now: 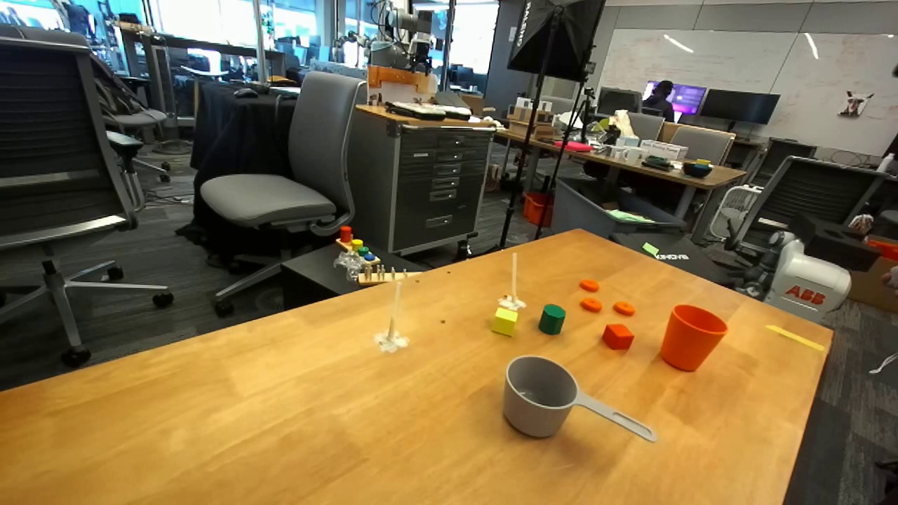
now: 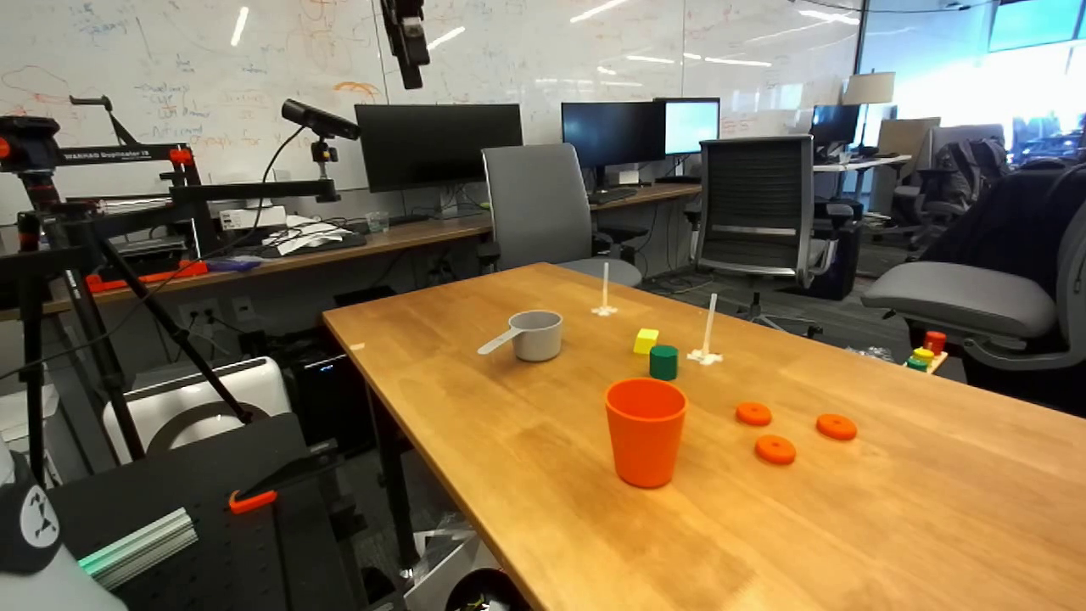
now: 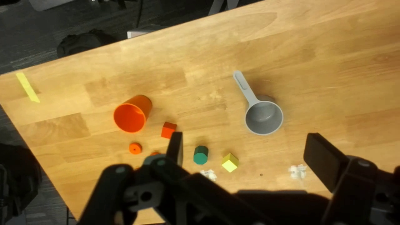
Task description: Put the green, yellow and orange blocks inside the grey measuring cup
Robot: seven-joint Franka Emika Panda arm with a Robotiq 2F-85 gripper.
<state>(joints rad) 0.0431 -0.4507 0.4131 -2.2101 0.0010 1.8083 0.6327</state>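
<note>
The grey measuring cup stands upright on the table, its bowl empty and its handle pointing to the upper table edge in the wrist view. The yellow block is a cube. The green block stands beside it, a small gap between. The orange block is a red-orange cube near the orange cup; it is hidden in an exterior view. My gripper is wide open and empty, high above the table; part shows at the top.
An orange cup stands upright. Three orange discs lie near it. Two thin white sticks rise from white bases taped to the table, one close behind the yellow and green blocks.
</note>
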